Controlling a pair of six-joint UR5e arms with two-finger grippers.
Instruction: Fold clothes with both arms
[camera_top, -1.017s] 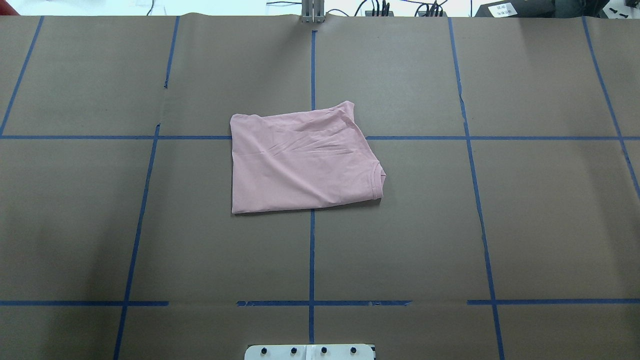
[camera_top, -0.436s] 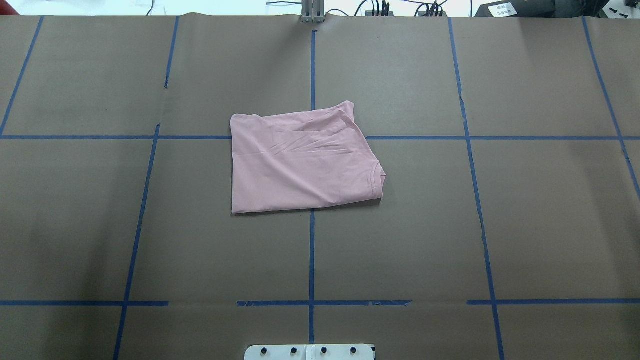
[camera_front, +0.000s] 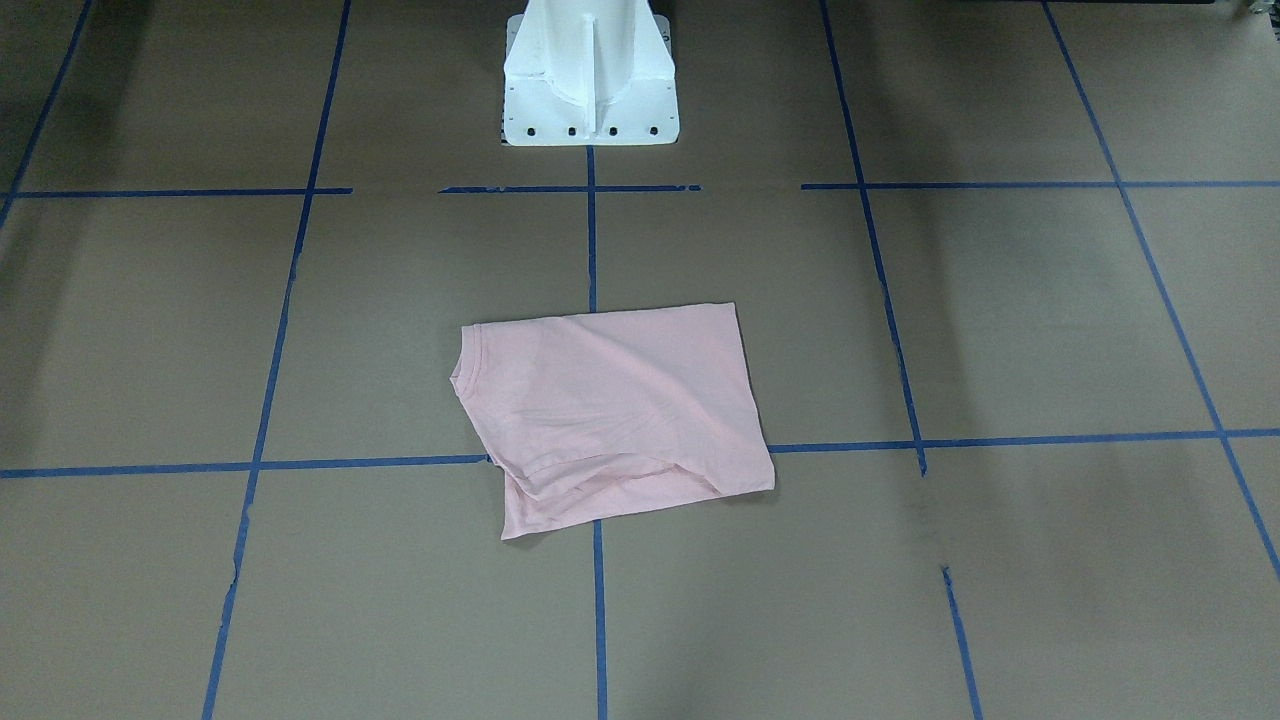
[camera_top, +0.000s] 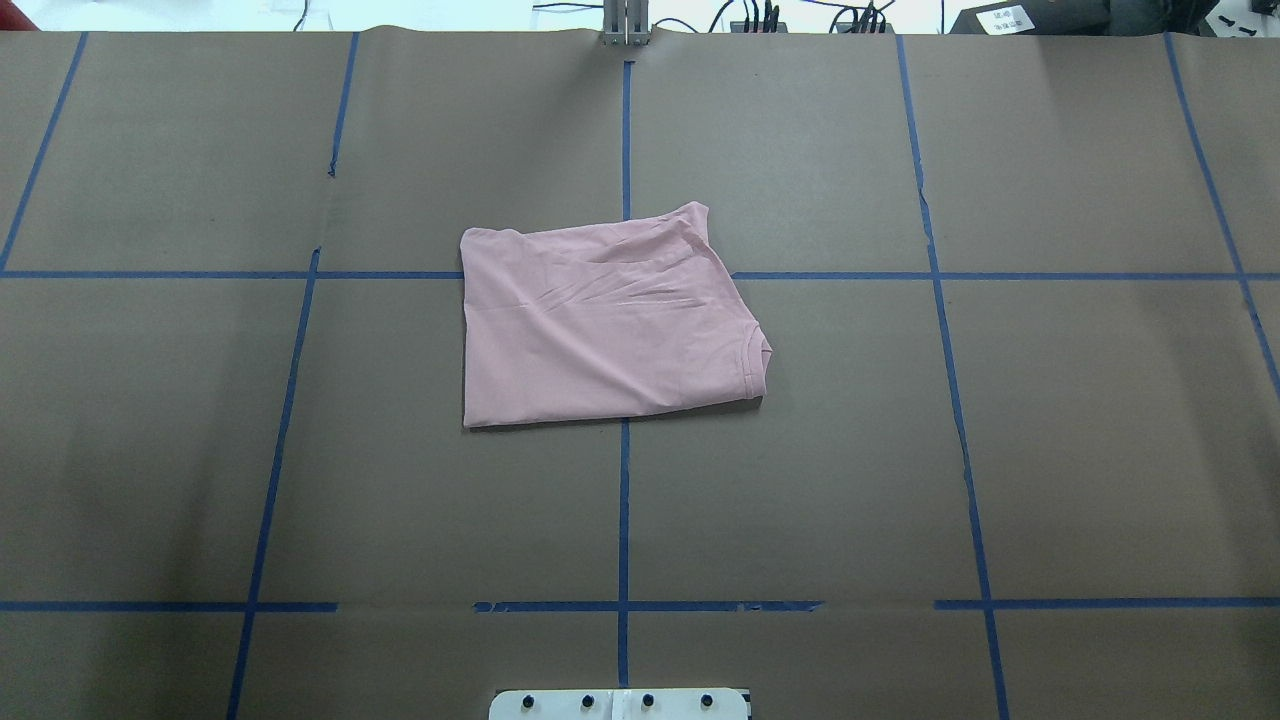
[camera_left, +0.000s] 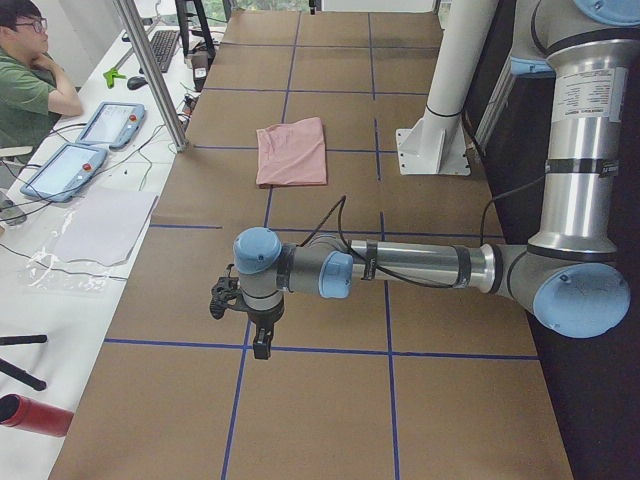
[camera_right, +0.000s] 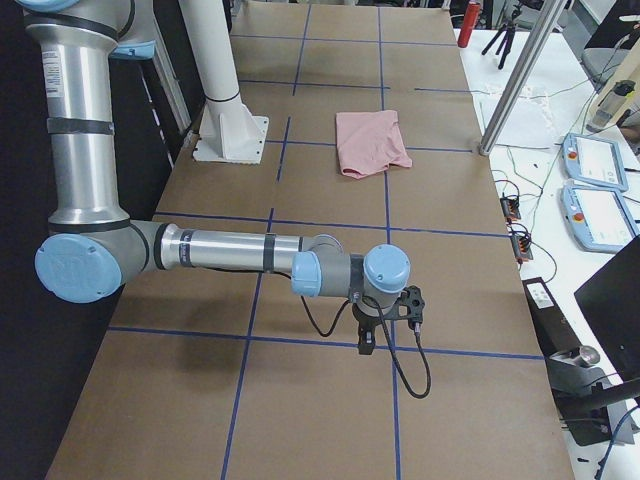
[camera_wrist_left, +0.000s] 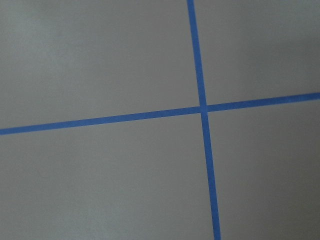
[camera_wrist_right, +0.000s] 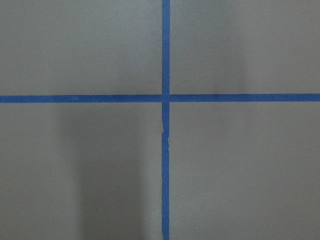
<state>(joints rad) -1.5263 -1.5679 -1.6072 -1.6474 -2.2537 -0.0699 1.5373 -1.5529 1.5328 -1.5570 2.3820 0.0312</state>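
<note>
No text can be read in any view
- white label (camera_top: 1005, 18) on dark device (camera_top: 1070, 14) past the table's far edge: print too small to read
- white sticker (camera_left: 583, 95) on upright tube of left arm (camera_left: 420, 262): lines of print, blurred
- T-shirt (camera_top: 600, 315): upper face plain pink

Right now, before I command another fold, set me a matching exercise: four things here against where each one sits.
Things:
1 folded pale pink T-shirt
2 white pedestal base
3 black left gripper
4 black right gripper

Places:
A above the brown paper-covered table's right end
B where the blue tape lines cross mid-table
C above the table's left end
D at the table's robot-side edge

Pairs: 1-B, 2-D, 3-C, 4-A
</note>
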